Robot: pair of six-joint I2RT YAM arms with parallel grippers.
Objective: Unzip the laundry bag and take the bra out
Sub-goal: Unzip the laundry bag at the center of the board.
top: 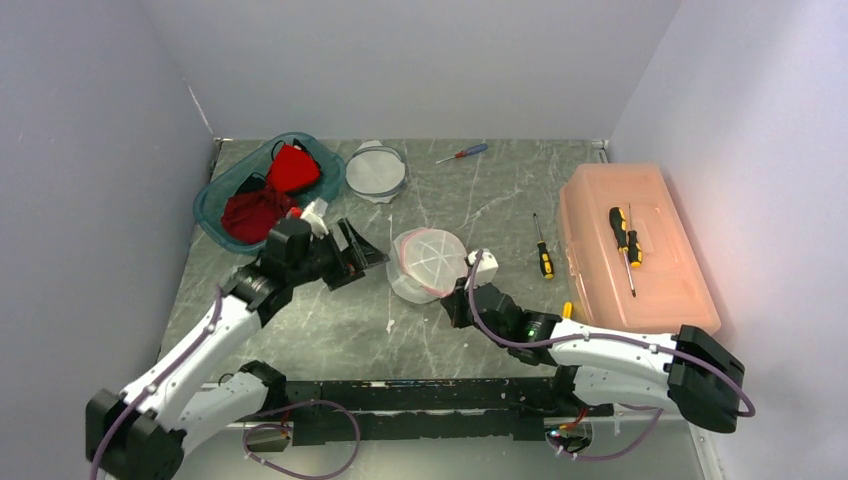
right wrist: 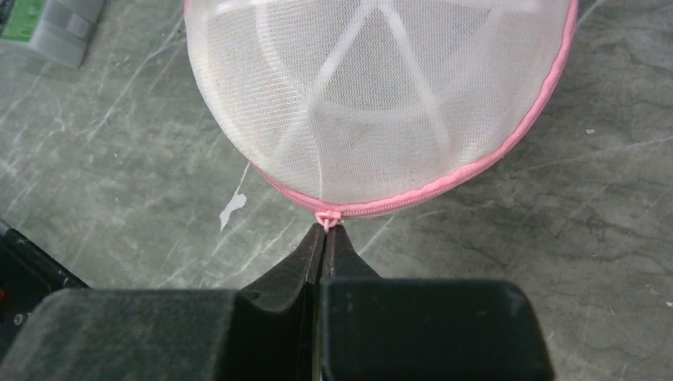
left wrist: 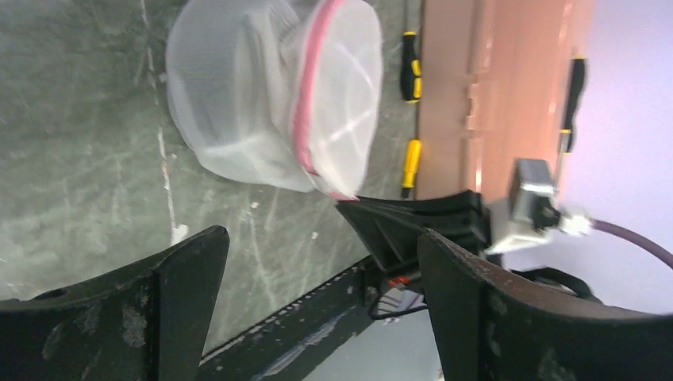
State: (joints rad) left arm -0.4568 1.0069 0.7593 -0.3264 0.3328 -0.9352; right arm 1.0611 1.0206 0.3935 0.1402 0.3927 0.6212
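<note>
Now, low centre of the right wrist view: right gripper [right wrist: 327, 230] pinched shut on the pink zipper pull [right wrist: 326, 217]. Laundry bag [top: 428, 262] sits mid-frame on the table [top: 330, 330], zip apparently closed, nothing pinning it. Beyond, centre left, left gripper [top: 352, 252] stands wide and empty beside it. Risk: a pull drags the whole light bag, or the small tab slips free.

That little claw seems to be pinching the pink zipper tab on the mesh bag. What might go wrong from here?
The right claw pinches the tiny zipper tab with only its very tips, so the tab may slip out. The left claw hangs open, apart from the laundry bag, so a pull might drag the whole bag across the table instead of unzipping it.
</note>
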